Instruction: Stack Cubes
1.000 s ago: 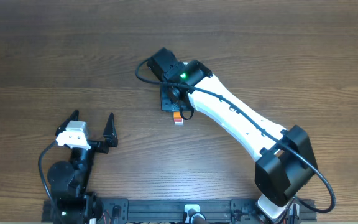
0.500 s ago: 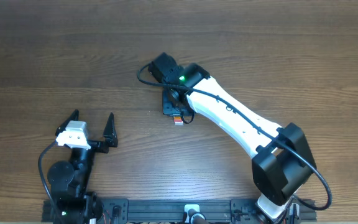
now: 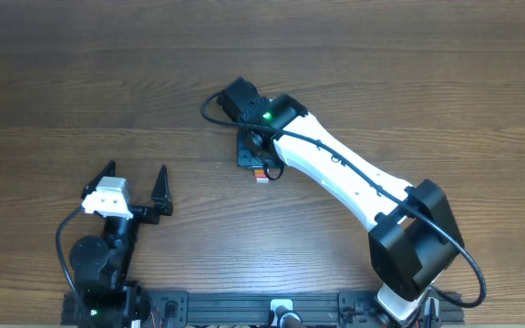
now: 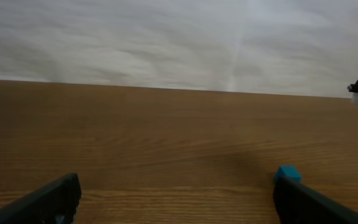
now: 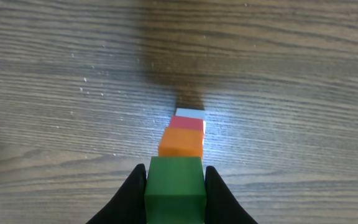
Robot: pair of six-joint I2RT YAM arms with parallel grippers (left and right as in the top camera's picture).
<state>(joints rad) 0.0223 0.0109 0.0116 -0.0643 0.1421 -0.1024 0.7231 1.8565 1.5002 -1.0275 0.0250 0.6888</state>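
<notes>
My right gripper (image 5: 174, 176) is shut on a green cube (image 5: 174, 194), held just above a small stack. The stack shows an orange cube (image 5: 181, 142) on top, a red cube (image 5: 186, 123) under it and a pale cube (image 5: 190, 114) lowest. From above, the stack (image 3: 261, 173) peeks out beside the right gripper (image 3: 252, 157) near the table's middle. My left gripper (image 3: 136, 169) stands open and empty at the front left, well apart from the stack. Past its fingers (image 4: 303, 202) a small blue cube (image 4: 288, 173) lies on the table.
The wooden table (image 3: 408, 82) is bare around the stack. The right arm (image 3: 354, 178) stretches diagonally from the front right to the middle. A pale wall (image 4: 166, 43) rises behind the far table edge.
The right gripper with the green cube has shifted slightly toward the stack. The left arm has stayed still.
</notes>
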